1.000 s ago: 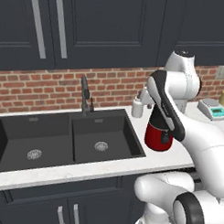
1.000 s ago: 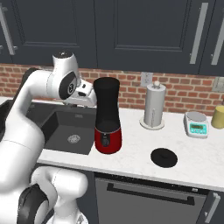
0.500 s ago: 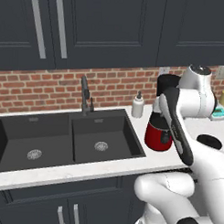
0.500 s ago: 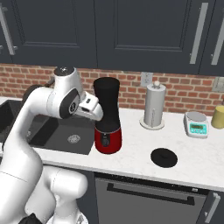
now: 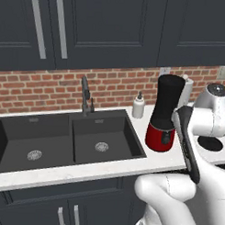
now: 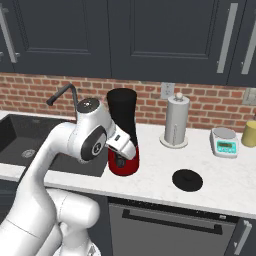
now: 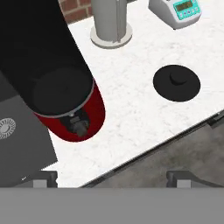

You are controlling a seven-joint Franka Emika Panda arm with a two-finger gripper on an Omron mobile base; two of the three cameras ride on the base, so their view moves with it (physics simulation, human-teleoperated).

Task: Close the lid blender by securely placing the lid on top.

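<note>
Black and flat, the lid [image 6: 187, 180] is lying on the counter [image 6: 225, 175] right of the blender [image 6: 123, 132], while the gripper [image 6: 123, 145], jaws unreadable, is risking bumping the jar.

no legible text — nothing readable

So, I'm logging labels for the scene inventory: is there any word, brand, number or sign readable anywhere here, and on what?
No text can be read anywhere.
Kitchen scale: its teal display shows dark marks, too blurred to read.
Blender: small dark front panel with a knob, no lettering visible.
Lid, soap bottle, paper towel roll: no markings.
</note>
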